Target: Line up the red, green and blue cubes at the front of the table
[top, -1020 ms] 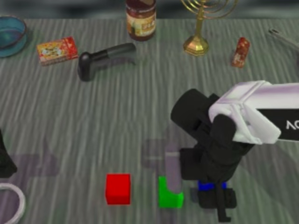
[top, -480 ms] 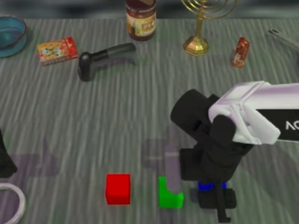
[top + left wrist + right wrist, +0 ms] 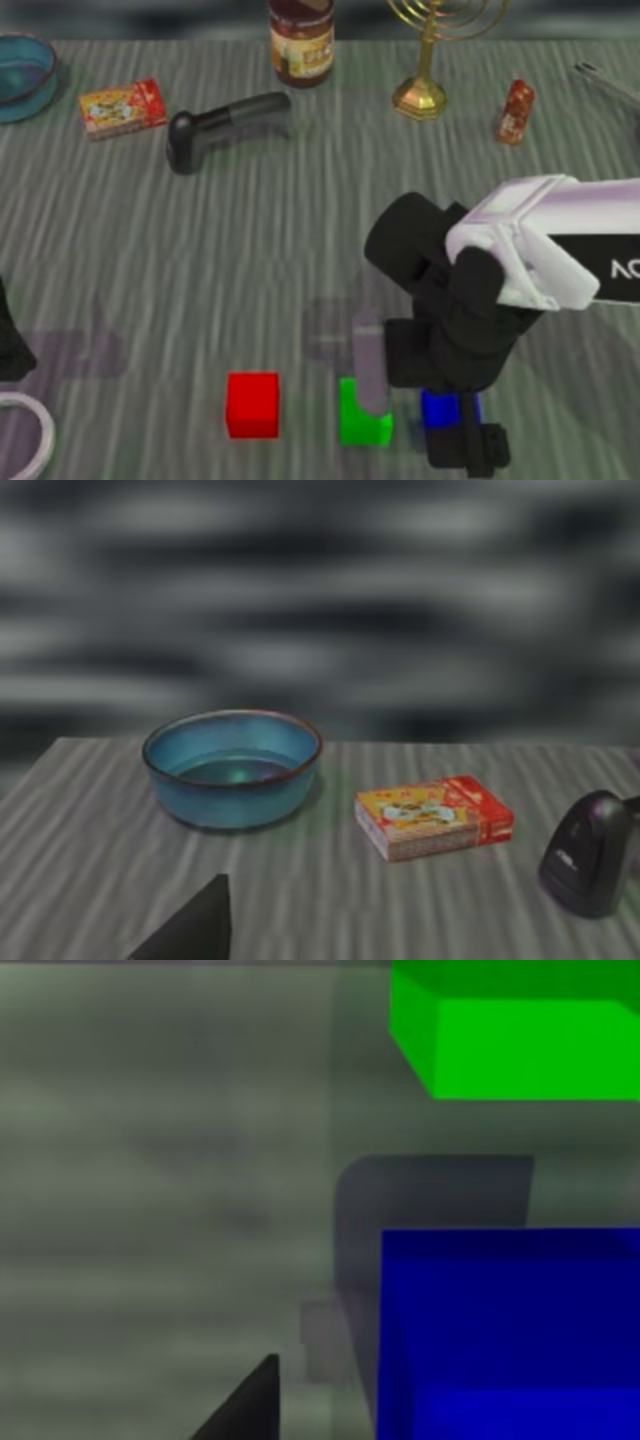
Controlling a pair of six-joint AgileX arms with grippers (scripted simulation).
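Now the right gripper (image 3: pixel 462 440) is hovering over the blue cube (image 3: pixel 447 407) beside green (image 3: pixel 362 415) and red (image 3: pixel 252 404), finger spread unclear; next, presumably, lifting clear.

The 3 cubes sit in a row near the front edge of the table (image 3: pixel 200 260): the red cube (image 3: pixel 252 404) at the left, the green cube (image 3: pixel 362 418) in the middle, the blue cube (image 3: pixel 447 409) just right of it. The right gripper (image 3: pixel 462 440) stands over the blue cube, apparently straddling it. Along the back lie, left to right, a bowl (image 3: pixel 22 72), printed box (image 3: pixel 122 107), barcode scanner (image 3: pixel 222 128), jar (image 3: pixel 301 40), candelabra (image 3: pixel 428 60) and bottle (image 3: pixel 516 112).
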